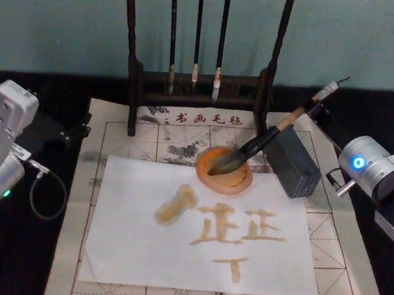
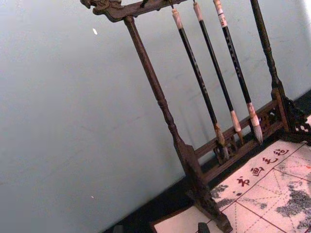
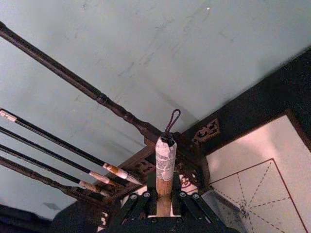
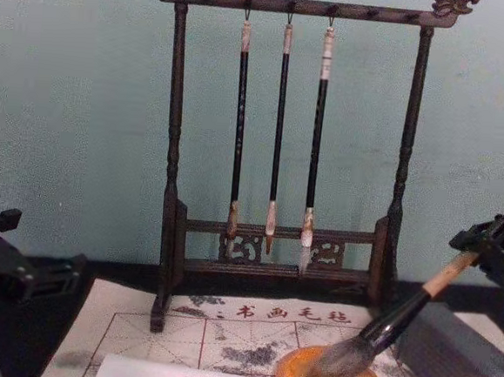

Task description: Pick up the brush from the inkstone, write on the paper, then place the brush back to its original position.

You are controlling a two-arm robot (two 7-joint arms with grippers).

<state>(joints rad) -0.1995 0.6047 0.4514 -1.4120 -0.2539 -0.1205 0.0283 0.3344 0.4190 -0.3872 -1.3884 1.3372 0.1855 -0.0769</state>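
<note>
The brush leans with its bushy tuft down in the round orange-brown inkstone; its pale handle slants up to the right over the grey block. My right gripper is shut on the upper handle, seen too in the chest view and the right wrist view, where the taped handle end sticks out between the fingers. The white paper lies in front of the inkstone with tan characters and a smear on it. My left gripper is parked at the table's left, away from the paper.
A dark wooden rack with three thin hanging brushes stands behind the inkstone. A grey perforated block sits right of the dish. A gridded felt mat lies under the paper. A cable loop hangs by the left arm.
</note>
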